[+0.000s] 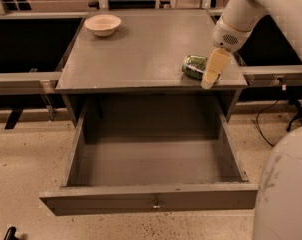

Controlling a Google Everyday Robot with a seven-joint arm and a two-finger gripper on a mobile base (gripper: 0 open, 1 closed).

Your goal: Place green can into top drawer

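The green can (193,66) lies on its side on the grey cabinet top (141,54), near the right front corner. My gripper (210,80) comes down from the upper right on the white arm (241,14) and stands at the can's right end, covering part of it; I cannot tell whether it touches the can. The top drawer (151,199) is pulled wide open below, its front panel with the small knob (155,203) nearest the camera. Nothing shows inside the drawer.
A beige bowl (103,24) sits at the back left of the cabinet top. Grey rails (21,79) run left and right of the cabinet. A black cable (263,126) lies on the speckled floor at right. The robot's white body (286,189) fills the lower right.
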